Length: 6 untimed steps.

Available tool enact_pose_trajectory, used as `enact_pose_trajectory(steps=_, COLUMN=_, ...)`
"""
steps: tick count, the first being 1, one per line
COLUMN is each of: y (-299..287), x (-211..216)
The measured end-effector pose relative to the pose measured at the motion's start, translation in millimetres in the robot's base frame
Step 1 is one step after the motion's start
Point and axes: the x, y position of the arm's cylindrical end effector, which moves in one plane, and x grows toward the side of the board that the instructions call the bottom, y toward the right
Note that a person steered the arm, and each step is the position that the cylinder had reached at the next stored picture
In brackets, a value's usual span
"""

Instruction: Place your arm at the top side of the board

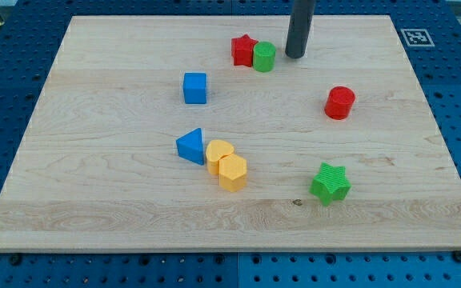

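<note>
You are seeing my tip (295,56) resting near the top of the pale, grained wooden board (118,200), just right of the ribbed green cylinder (264,57) touching the red star (244,50). The smooth dark rod is standing upright, running out the view's top. It carries no jaws.

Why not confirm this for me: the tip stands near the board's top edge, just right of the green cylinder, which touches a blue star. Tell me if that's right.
One thing is wrong: the star is red, not blue. The camera view shows my tip near the board's top edge, just right of the green cylinder, which touches the red star.
</note>
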Motion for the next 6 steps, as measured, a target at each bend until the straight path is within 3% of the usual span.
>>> enact_pose_trajectory(steps=3, y=-4.7, x=-90.4)
enact_pose_trajectory(steps=6, y=-86.4, x=-90.6)
